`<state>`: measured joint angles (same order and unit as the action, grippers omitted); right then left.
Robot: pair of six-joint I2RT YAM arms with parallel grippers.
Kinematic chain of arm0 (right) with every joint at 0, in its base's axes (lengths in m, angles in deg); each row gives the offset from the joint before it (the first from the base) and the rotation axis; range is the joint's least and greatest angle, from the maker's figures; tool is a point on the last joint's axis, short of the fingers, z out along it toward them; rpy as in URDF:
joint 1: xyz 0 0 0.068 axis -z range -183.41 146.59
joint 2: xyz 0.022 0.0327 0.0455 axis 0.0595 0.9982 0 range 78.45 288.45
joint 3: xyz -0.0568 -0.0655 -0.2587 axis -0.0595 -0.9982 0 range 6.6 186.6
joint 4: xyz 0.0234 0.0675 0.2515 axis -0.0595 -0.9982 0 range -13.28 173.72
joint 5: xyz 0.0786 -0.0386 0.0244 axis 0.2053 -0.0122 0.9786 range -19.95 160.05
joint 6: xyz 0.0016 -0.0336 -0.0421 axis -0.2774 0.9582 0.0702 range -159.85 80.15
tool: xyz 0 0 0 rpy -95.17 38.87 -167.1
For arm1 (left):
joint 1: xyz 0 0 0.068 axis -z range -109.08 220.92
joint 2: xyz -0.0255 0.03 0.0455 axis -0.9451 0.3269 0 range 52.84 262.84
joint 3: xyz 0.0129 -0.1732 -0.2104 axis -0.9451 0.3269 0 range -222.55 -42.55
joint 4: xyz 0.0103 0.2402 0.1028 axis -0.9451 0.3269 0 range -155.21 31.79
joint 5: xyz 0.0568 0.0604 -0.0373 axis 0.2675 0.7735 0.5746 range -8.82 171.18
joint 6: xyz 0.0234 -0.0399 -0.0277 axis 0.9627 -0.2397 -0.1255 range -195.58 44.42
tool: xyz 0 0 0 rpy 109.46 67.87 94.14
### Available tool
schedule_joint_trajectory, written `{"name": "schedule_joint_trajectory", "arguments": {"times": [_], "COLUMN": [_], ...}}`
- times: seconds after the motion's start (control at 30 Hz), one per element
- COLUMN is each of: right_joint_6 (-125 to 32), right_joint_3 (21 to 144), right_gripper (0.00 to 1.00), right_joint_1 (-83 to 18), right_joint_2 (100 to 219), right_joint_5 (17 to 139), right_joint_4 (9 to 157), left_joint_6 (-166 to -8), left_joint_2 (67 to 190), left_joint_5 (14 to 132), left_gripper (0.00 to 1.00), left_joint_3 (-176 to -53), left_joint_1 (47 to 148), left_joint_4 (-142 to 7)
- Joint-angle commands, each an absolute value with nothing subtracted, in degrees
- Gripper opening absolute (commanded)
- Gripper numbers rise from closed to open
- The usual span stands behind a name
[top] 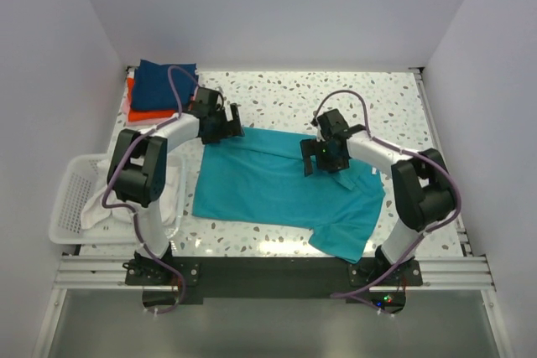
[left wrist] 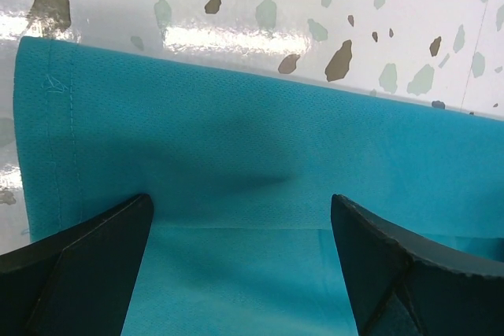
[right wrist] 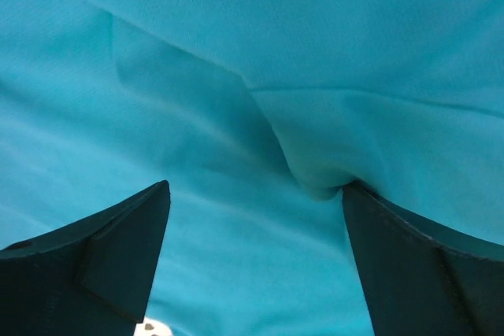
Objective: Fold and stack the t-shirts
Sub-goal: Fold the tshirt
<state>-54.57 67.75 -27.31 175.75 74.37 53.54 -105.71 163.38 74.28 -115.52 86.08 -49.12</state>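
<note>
A teal t-shirt (top: 277,186) lies spread on the speckled table, one sleeve hanging toward the near right corner. My left gripper (top: 232,126) is open at the shirt's far left corner; in the left wrist view its jaws (left wrist: 240,218) are both over the teal cloth (left wrist: 236,139), to the right of its hemmed edge. Over the shirt's far right part my right gripper (top: 323,161) is open too. In the right wrist view its jaws (right wrist: 256,194) stand wide over the teal cloth (right wrist: 236,257), and the right fingertip (right wrist: 370,210) touches a raised fold. A folded navy shirt (top: 165,83) rests on an orange-red one (top: 144,111) at the back left.
A white slatted basket (top: 69,199) holding white cloth sits at the table's left edge beside the left arm. White walls close in the back and both sides. Bare speckled tabletop (top: 285,94) shows behind the teal shirt.
</note>
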Motion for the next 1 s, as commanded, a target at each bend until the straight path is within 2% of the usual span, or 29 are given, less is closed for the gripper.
{"name": "schedule_joint_trajectory", "arguments": {"times": [0.0,0.07,0.2,0.23,0.27,0.3,0.6,0.73,0.97], "right_joint_6": [-53.03,-53.29,-53.47,-53.38,-53.47,-53.64,-54.79,-54.79,-55.32], "right_joint_3": [71.03,71.12,70.77,70.68,70.59,70.50,70.94,71.64,72.43], "right_gripper": [0.89,0.86,0.71,0.63,0.60,0.50,0.10,0.06,0.09], "right_joint_1": [-27.58,-27.58,-27.58,-27.67,-27.67,-27.67,-27.75,-27.75,-27.84], "right_joint_2": [178.03,178.56,179.00,178.91,178.83,178.82,177.51,176.28,173.55], "right_joint_5": [70.23,68.56,64.78,64.25,63.81,63.55,63.46,65.65,75.40], "right_joint_4": [54.80,54.63,53.57,53.48,53.40,53.39,53.31,52.08,45.15], "left_joint_6": [-104.06,-104.58,-105.81,-106.17,-106.43,-106.61,-109.16,-110.20,-112.32], "left_joint_2": [159.29,158.05,152.87,149.99,148.48,145.50,132.31,127.29,122.53], "left_joint_5": [75.11,75.47,75.90,76.34,76.61,77.04,80.92,83.54,84.69], "left_gripper": [1.00,1.00,1.00,1.00,1.00,1.00,1.00,1.00,1.00], "left_joint_3": [-115.85,-115.85,-113.92,-112.26,-111.29,-110.32,-99.08,-94.76,-90.01], "left_joint_1": [85.95,85.95,86.21,86.30,86.65,86.83,89.20,89.81,90.35], "left_joint_4": [-48.69,-47.99,-46.76,-46.93,-47.11,-47.20,-45.09,-43.68,-42.38]}}
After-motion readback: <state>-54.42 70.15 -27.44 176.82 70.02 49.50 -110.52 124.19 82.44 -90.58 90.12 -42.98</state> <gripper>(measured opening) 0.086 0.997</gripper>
